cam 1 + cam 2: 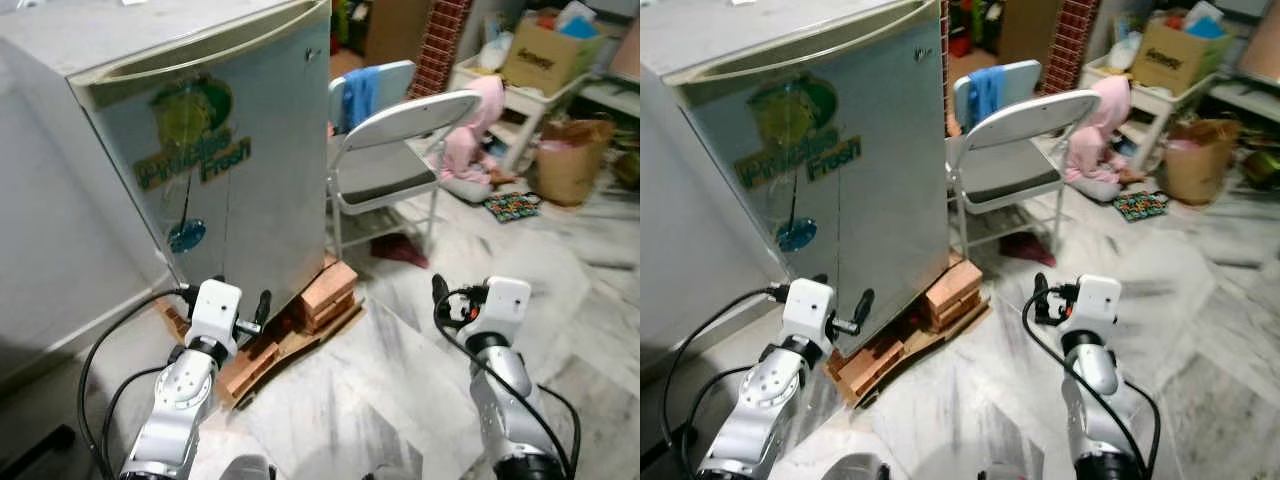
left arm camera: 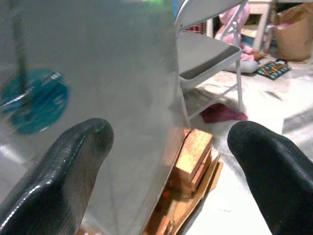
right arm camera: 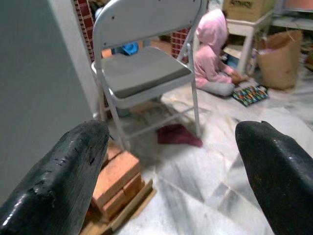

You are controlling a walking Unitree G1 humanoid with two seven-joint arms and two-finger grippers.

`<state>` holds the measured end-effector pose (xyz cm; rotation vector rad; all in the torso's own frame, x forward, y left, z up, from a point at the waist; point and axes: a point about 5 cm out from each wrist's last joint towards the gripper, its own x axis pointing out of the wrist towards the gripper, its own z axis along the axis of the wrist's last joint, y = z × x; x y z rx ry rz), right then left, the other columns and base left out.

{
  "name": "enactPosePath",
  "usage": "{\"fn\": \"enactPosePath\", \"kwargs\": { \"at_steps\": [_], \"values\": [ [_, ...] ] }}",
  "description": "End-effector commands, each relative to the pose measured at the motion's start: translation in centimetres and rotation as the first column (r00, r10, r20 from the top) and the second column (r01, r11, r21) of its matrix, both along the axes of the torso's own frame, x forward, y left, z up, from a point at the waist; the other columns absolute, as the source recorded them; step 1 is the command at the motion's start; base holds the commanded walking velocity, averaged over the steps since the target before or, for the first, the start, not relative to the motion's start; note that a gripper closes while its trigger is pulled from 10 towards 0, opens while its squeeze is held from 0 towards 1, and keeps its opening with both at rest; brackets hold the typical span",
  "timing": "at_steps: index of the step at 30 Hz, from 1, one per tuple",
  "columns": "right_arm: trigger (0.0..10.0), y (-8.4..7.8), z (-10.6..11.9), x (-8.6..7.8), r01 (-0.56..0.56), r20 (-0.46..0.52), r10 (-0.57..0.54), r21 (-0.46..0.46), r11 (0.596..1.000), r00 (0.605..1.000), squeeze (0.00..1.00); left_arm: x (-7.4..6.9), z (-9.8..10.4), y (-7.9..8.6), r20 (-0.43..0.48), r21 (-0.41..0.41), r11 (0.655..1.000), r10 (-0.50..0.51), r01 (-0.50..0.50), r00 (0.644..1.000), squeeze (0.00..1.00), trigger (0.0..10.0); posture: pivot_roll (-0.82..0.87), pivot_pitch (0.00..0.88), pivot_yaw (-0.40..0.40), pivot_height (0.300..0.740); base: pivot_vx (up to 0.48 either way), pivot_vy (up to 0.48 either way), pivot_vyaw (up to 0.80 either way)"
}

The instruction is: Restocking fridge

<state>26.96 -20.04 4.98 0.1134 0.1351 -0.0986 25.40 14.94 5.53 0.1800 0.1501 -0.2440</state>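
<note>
a: two grippers, both empty. the left gripper [image 1: 262,312] hangs low beside the bottom of the fridge [image 1: 225,170] door, fingers spread wide. the right gripper [image 1: 440,298] sits out over the marble floor [image 1: 420,380], also spread wide.

b: where's the fridge exactly?

a: right ahead and to the left, door shut, raised on wooden blocks [image 1: 325,290] and a cardboard sheet [image 1: 285,350].

b: how will that door handle?

a: my guess: stiff metal, smooth and a bit slippery on the face, with a seal that resists at first. pushing on the flat front gives nothing to hold. the recessed lip along the top edge of the door looks like the place to hook a finger, though i can't tell which side the hinge is on.

b: and the whole thing on blocks?

a: it could rock if pulled hard, so a steady pull seems wiser.

b: room to swing?

a: tight on the right. a folding chair [image 1: 395,160] stands just beside the fridge's right corner, with a red cloth [image 1: 400,250] on the floor under it. a person in pink [image 1: 470,135] sits beyond the chair, near boxes [image 1: 545,55]. open floor lies in front, between the arms.
</note>
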Motion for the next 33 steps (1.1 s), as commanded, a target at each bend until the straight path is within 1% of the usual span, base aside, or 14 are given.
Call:
{"fn": "enactPosePath", "kwargs": {
  "at_steps": [1,10,17,20,23,24,28,33],
  "values": [
    [10.0,0.68,0.41,0.56,-0.019,0.018,0.019,0.009,1.000,1.000,0.00,0.00,-0.04,0.44,-0.006,0.014,1.000,0.005,-0.005,1.000,0.00,10.0,0.09,0.030,-0.014,0.740,0.000,0.476,0.00],
    [10.0,0.91,0.52,0.62,-0.039,0.021,0.039,0.001,0.999,0.999,0.00,0.18,0.03,0.85,-0.003,0.018,1.000,0.022,-0.022,1.000,0.00,10.0,0.09,0.035,-0.030,0.740,0.000,0.476,0.00],
    [10.0,0.86,0.39,0.58,-0.033,0.016,0.033,0.001,0.999,0.999,0.00,-0.15,0.00,1.17,0.003,0.027,0.999,0.029,-0.029,1.000,0.00,10.0,0.10,0.038,-0.025,0.740,0.000,0.455,0.00],
    [10.0,0.91,0.39,0.59,-0.035,0.017,0.035,0.002,0.999,0.999,0.00,-0.17,0.16,1.16,0.023,0.030,0.999,0.018,-0.018,1.000,0.00,10.0,0.10,0.039,-0.025,0.740,0.000,0.000,-0.50],
    [10.0,0.91,0.38,0.56,-0.035,0.017,0.035,0.002,0.999,0.999,0.00,-0.22,0.32,1.02,0.036,0.019,1.000,0.001,-0.002,0.999,0.00,10.0,0.10,0.040,-0.027,0.740,0.000,0.000,0.00],
    [10.0,0.89,0.33,0.50,-0.035,0.015,0.035,0.000,0.999,0.999,0.00,-0.30,0.40,0.85,0.041,0.003,1.000,-0.008,0.008,0.999,0.00,10.0,0.10,0.041,-0.029,0.740,0.000,0.000,0.00],
    [10.0,0.85,0.31,0.49,-0.037,0.011,0.037,-0.003,0.999,0.999,0.00,-0.36,0.46,0.81,0.043,-0.008,1.000,-0.007,0.008,0.999,0.00,10.0,0.10,0.039,-0.032,0.740,0.000,0.000,0.00],
    [10.0,0.82,0.34,0.63,-0.041,0.010,0.041,-0.007,0.999,0.999,0.00,-0.37,0.53,0.83,0.054,-0.001,1.000,-0.009,0.009,0.999,0.00,10.0,0.10,0.039,-0.037,0.740,0.000,0.000,-0.68]
  ]
}}
